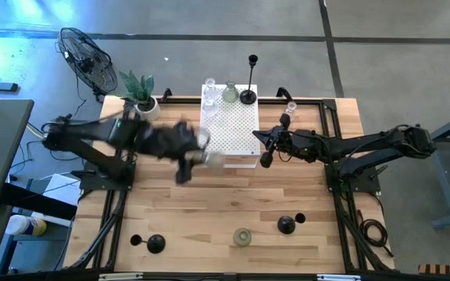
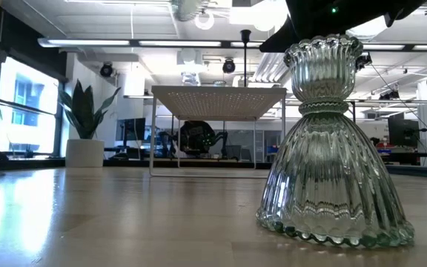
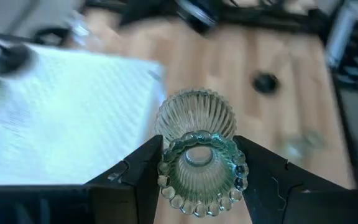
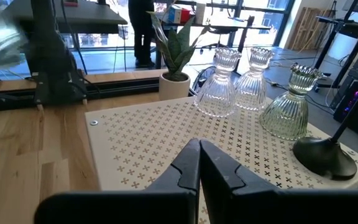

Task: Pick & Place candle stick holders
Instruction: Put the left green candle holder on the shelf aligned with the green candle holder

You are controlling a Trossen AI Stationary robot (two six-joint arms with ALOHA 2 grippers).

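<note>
My left gripper [image 1: 198,154] is shut on a clear ribbed glass holder [image 3: 197,143], in the air by the left near corner of the white perforated box [image 1: 237,129]. My right gripper [image 1: 262,148] is shut and empty over the box's right edge; it also shows in the right wrist view [image 4: 199,158]. On the box's far end stand three glass holders [image 4: 219,84] [image 4: 253,78] [image 4: 288,102] and a black holder with a tall stem [image 1: 248,95]. A greenish glass holder [image 1: 242,236] and two black ones [image 1: 156,243] [image 1: 286,225] stand on the table near its front edge. My left gripper pinches the glass holder between its two fingers [image 3: 138,171], one on each side of the end with the beaded rim [image 3: 232,174]. The ribbed body [image 3: 194,112] reaches out beyond the fingertips. The holder is lifted clear of the table and the box.
A potted green plant [image 1: 141,95] stands at the far left corner. Another small clear holder [image 1: 290,108] stands right of the box. A fan [image 1: 84,56] stands on the floor beyond the table. A person [image 4: 143,31] stands in the room behind.
</note>
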